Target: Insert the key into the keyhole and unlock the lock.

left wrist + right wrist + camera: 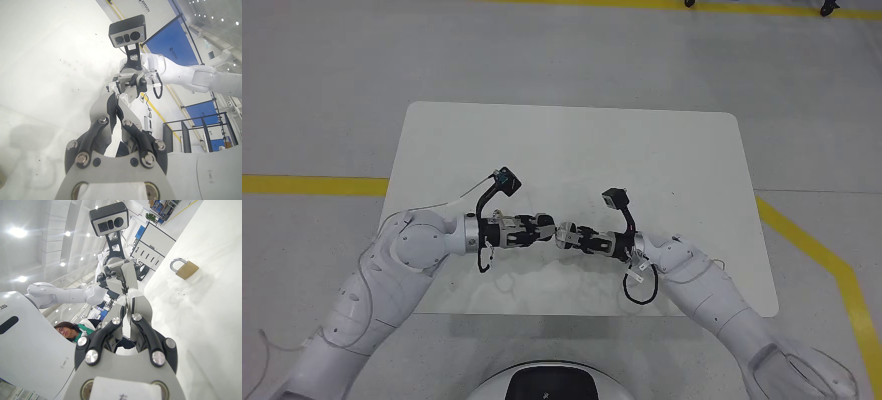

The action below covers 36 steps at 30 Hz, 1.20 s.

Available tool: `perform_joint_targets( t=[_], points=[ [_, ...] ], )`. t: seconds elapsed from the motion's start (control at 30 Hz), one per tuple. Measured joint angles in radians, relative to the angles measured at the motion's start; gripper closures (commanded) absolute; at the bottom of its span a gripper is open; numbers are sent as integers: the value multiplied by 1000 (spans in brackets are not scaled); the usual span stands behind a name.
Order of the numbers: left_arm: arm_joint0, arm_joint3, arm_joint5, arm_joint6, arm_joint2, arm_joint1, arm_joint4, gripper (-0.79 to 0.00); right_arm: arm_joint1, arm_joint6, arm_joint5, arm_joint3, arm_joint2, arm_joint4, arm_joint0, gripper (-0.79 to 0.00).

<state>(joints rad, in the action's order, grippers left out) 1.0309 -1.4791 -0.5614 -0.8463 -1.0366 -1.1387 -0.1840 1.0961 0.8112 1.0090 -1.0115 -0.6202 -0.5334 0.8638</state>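
Observation:
A brass padlock (186, 269) with a silver shackle lies flat on the white table (198, 317), away from both grippers. Above the table's near middle, my left gripper (553, 232) and right gripper (565, 237) meet tip to tip. In the right wrist view, the right gripper (126, 301) is shut on a thin silver key (126, 298), and the left gripper's dark fingertips (124, 288) close on its far end. In the left wrist view, the left gripper (116, 103) is shut, with a small silver bit of the key (117, 96) at its tips, against the right gripper (114, 88).
The white table (642, 150) is bare over its far half and at both sides. Each arm's wrist camera (506, 180) (615, 196) stands up on a black bracket above its gripper. Yellow floor lines run beside the table.

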Motion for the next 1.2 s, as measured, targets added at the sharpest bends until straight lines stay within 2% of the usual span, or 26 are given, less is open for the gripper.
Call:
perform_joint_targets(
  t=[0.2,0.4,0.6,0.73,0.87,1.0,1.07,1.13,1.17,1.2],
  points=[
    [14,-25,-13,18,-25,10,-57,-785,-4,-4,3,3,1,-13,-7,0],
    [62,-66,1,45,-122,35,-104,-785,-22,-3,3,-7,-83,-33,15,0],
    [176,-199,51,23,-297,78,-265,-785,-43,-30,3,-39,-230,18,82,0],
    [274,-336,142,-70,-378,103,-466,-785,-42,-83,3,-71,-312,56,136,0],
    [311,-413,285,-105,-345,105,-685,-785,-39,-88,3,-78,-326,80,147,0],
    [280,-406,361,-105,-272,97,-790,-785,-39,-87,3,-77,-325,78,146,0],
    [251,-386,377,-97,-234,90,-800,-727,-39,-87,3,-77,-325,78,146,0],
    [219,-358,383,-98,-200,84,-805,-539,-39,-87,3,-77,-325,78,146,0],
    [205,-346,385,-104,-185,82,-807,-406,-39,-87,3,-77,-325,78,146,0],
    [190,-334,387,-111,-171,79,-808,-351,-39,-87,3,-77,-325,78,146,0]
  ],
)
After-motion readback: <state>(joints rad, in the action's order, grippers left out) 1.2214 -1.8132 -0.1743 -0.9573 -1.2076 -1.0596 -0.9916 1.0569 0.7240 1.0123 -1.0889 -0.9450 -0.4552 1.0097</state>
